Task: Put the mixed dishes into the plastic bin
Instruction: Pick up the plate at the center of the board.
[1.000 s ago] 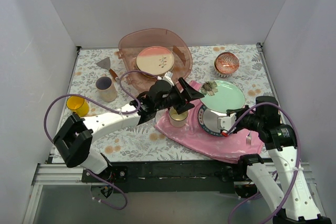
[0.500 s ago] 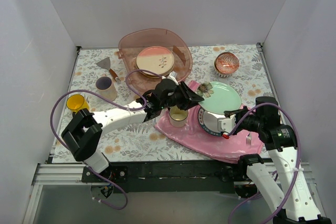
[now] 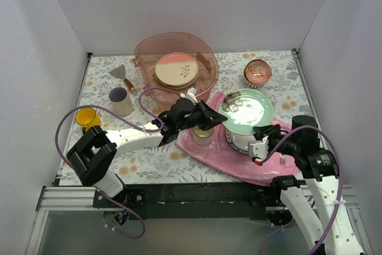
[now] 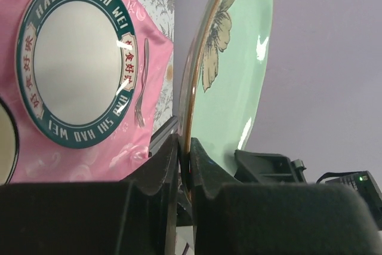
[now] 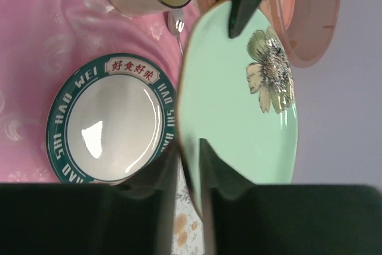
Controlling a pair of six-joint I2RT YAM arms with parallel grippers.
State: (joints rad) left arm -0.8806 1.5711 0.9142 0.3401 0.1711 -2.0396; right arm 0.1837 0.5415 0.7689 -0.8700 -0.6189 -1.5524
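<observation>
**Mint-green plate pinched by the left hand, the right hand opening, outside the bin**

In the top view you see the table (image 3: 149, 162) with the plastic bin (image 3: 145, 52) at its far side. Inside the bin a peach-and-cream plate (image 3: 176, 73) is stacked on cream plates. Nearer you, to the right, lies a pink cloth (image 3: 209, 150). The mint-green plate (image 3: 250, 110) hangs tilted above that cloth, short of the bin, and covers most of the dark-blue-rimmed plate (image 3: 237, 143).

The top view does not let you read either grip, but the wrist views do. The left hand (image 4: 184, 147) is clamped on the mint-green plate's rim, and the right hand (image 5: 188, 154) is opening around the opposite rim. The left wrist view shows the dark-blue-rimmed plate nearly whole, with a fork (image 4: 141, 103) beside it.

The cream cup (image 3: 203, 135) is half hidden under the left arm. Apart on the table sit the red-patterned bowl (image 3: 258, 72), the pale mug (image 3: 121, 101) and the yellow mug (image 3: 88, 118).
</observation>
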